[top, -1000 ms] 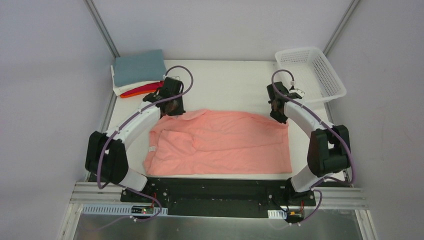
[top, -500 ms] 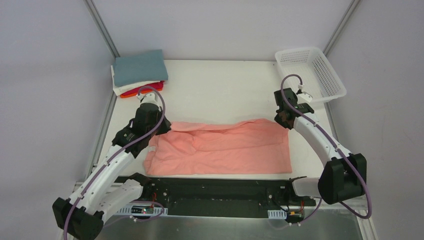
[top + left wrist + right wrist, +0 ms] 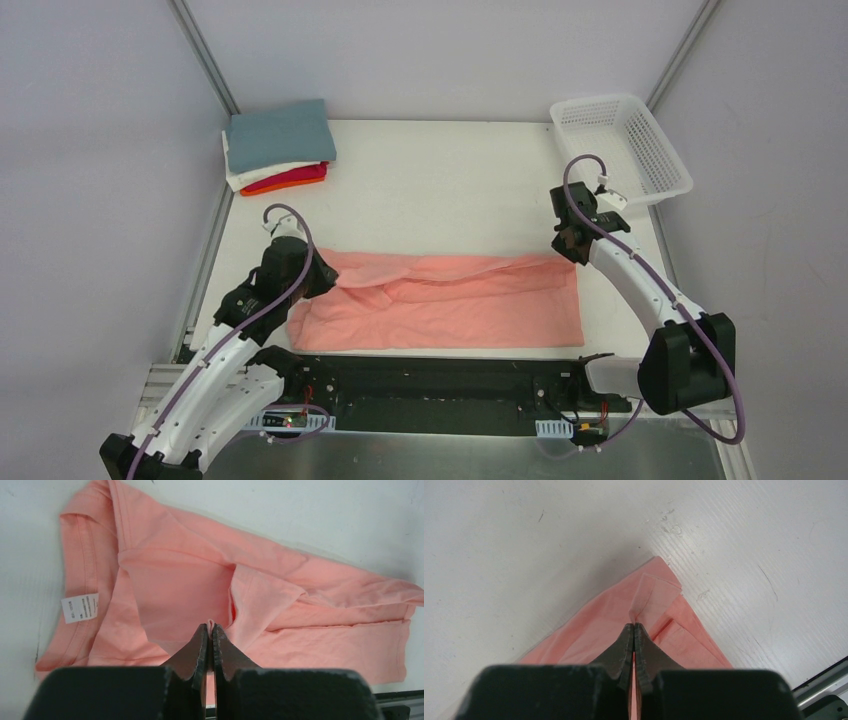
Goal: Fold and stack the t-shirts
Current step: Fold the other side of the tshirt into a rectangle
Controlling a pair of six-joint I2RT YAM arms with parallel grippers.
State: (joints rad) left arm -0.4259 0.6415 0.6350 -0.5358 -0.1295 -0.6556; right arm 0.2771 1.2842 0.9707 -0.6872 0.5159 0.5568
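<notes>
Soft, even light fills the overhead view. The white table (image 3: 450,190) reads bright, close to washed out, and the arms cast only faint, short shadows. A dull sheen lies on the metal sheet (image 3: 450,455) along the bottom edge. In the wrist views the left gripper (image 3: 210,630) and right gripper (image 3: 634,628) loom dark and blurred at bottom centre, while the salmon-pink t-shirt (image 3: 280,580) and the table's scratches are sharp, with the folds gently shaded.
</notes>
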